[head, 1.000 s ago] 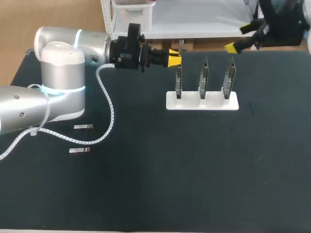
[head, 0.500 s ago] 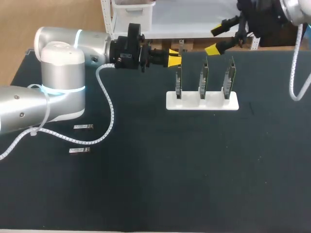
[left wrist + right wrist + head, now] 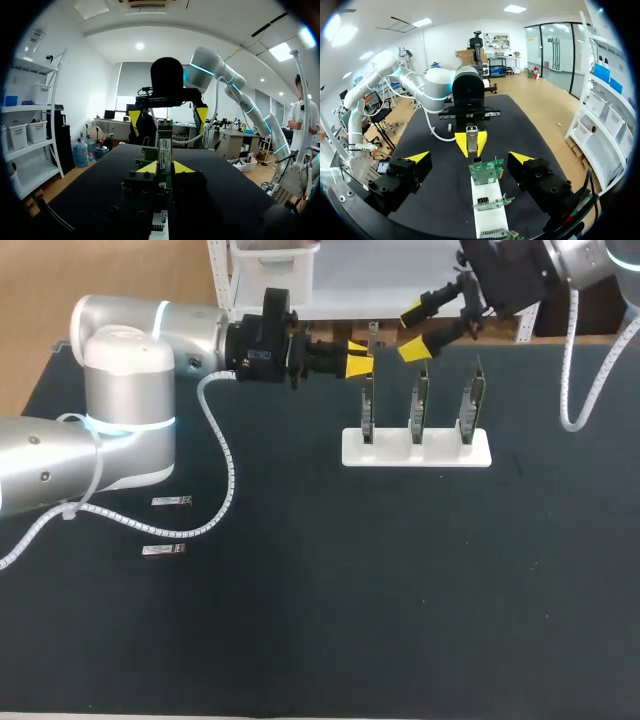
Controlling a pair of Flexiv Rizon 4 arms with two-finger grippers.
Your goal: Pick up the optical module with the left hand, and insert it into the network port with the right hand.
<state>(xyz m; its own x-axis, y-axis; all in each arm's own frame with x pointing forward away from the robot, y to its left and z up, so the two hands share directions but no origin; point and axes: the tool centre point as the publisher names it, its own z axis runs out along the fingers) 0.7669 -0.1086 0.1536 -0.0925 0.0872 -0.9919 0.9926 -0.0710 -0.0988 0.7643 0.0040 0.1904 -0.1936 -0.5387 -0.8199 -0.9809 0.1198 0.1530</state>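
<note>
Head view: black table point(image 3: 400, 590); left tool point(image 3: 362, 360) grips optical module point(image 3: 165, 147); right tool point(image 3: 412, 332) spread wide.

The table point(image 3: 400, 590) has a dark, matte surface. A white holder point(image 3: 416, 449) rests on it at far centre-right, carrying three upright circuit boards point(image 3: 419, 400) in a row. At the left, two small silver units lie flat and apart: the far optical module point(image 3: 171, 501) and the near optical module point(image 3: 164, 550).

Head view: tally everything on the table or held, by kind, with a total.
Optical modules: 3, one in the left end effector
Upright circuit boards: 3
White stand: 1
Total: 7
</note>
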